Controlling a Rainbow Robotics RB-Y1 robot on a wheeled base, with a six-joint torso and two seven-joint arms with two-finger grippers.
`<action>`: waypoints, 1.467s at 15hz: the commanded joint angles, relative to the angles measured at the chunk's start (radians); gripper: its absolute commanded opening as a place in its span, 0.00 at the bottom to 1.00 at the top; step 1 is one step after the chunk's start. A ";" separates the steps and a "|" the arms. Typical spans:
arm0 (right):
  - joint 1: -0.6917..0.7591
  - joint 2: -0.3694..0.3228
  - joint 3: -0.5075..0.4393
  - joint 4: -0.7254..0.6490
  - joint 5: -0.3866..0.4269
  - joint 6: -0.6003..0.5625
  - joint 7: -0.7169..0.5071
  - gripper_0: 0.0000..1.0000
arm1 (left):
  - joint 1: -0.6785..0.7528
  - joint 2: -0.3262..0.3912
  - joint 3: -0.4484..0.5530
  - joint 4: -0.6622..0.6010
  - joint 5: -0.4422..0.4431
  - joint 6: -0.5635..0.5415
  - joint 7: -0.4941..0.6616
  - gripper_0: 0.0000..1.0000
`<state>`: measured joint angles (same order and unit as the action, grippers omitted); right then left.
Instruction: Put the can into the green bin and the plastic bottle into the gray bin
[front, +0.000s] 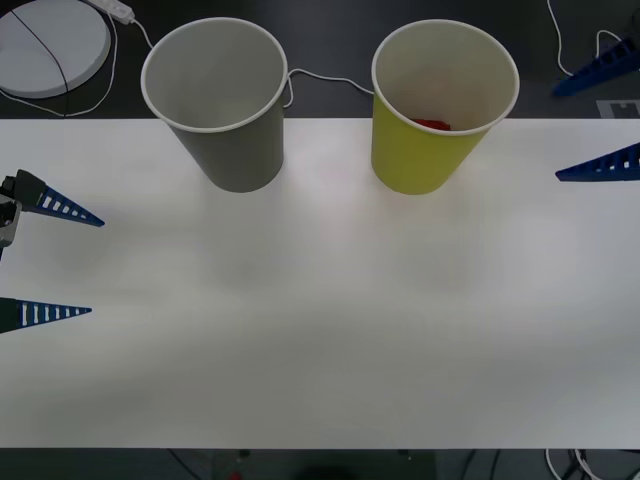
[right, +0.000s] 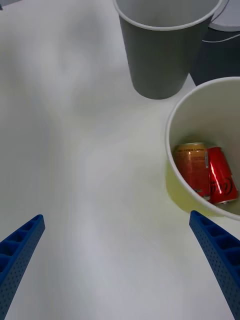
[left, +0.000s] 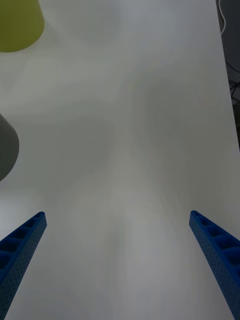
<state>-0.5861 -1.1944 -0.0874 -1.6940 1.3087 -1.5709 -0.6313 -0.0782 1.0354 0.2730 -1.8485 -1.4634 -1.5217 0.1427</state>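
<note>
Two cans are lying side by side at the bottom of the green bin (front: 428, 160), one red and one orange-gold, showing in the right wrist view; the front view catches just a red sliver of them past the rim. Green bin stands upright at the back of the white table (front: 320, 330), right of centre. Gray bin (front: 232, 140) stands upright beside it on the left, a clear gap between them, not touching. What can be seen of the gray bin's pale inside looks bare (the front view doesn't reach its floor).

Left gripper (front: 70, 264) sits at the left edge of the table, well above the surface, blue ribbed fingers spread wide, holding nothing. Its wrist view has bare tabletop between the fingertips, with the edges of both bins off to one side.

Right gripper (front: 600, 118) is at the far right, around the table's back edge, fingers also spread wide and holding nothing. It is near the green bin but apart from it; its camera looks down into that bin.

Behind the table: a round white disc (front: 45, 45) on the dark floor and a white cable (front: 325, 78) running behind the bins.
</note>
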 joint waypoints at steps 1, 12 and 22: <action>0.072 -0.001 -0.028 -0.004 -0.019 0.000 0.120 1.00 | 0.000 0.000 0.000 0.000 0.000 0.000 0.000 1.00; 0.315 0.104 -0.163 -0.004 -0.023 0.000 0.349 1.00 | 0.000 0.000 0.000 0.000 0.000 0.000 0.000 1.00; 0.453 0.165 -0.215 0.010 -0.011 0.000 0.538 1.00 | 0.000 0.000 0.000 0.000 0.000 0.000 0.000 1.00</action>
<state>-0.1419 -1.0353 -0.2976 -1.6845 1.2981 -1.5708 -0.0988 -0.0782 1.0354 0.2730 -1.8485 -1.4634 -1.5217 0.1426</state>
